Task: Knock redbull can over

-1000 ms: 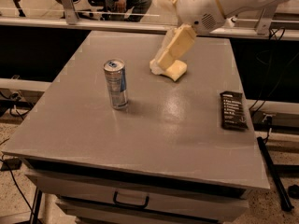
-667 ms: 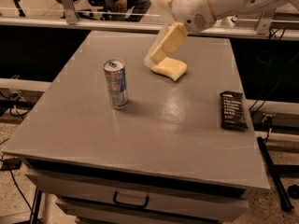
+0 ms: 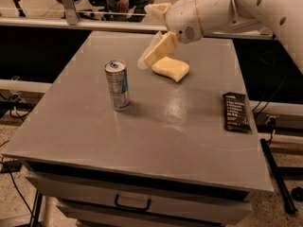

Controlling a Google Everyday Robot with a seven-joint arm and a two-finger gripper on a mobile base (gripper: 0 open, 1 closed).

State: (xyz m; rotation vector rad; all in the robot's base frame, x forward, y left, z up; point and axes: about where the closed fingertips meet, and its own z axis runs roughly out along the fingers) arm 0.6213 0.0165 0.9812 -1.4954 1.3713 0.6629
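Observation:
The redbull can [image 3: 117, 84], slim, silver and blue with a shiny top, stands upright on the grey table [image 3: 156, 136], left of the middle. My gripper [image 3: 155, 54] hangs on the white arm [image 3: 222, 11] that comes in from the upper right. It is above the table's far part, to the upper right of the can and apart from it, just left of and over the pale yellow sponge [image 3: 171, 68].
A flat black snack-bar wrapper [image 3: 236, 111] lies near the table's right edge. A drawer with a handle [image 3: 132, 204] is below the front edge. A rail and dark gaps run behind and beside the table, and a black pole [image 3: 277, 174] leans at the lower right.
The gripper has moved left, from over the sponge toward the can's side. The can, sponge and wrapper have not moved.

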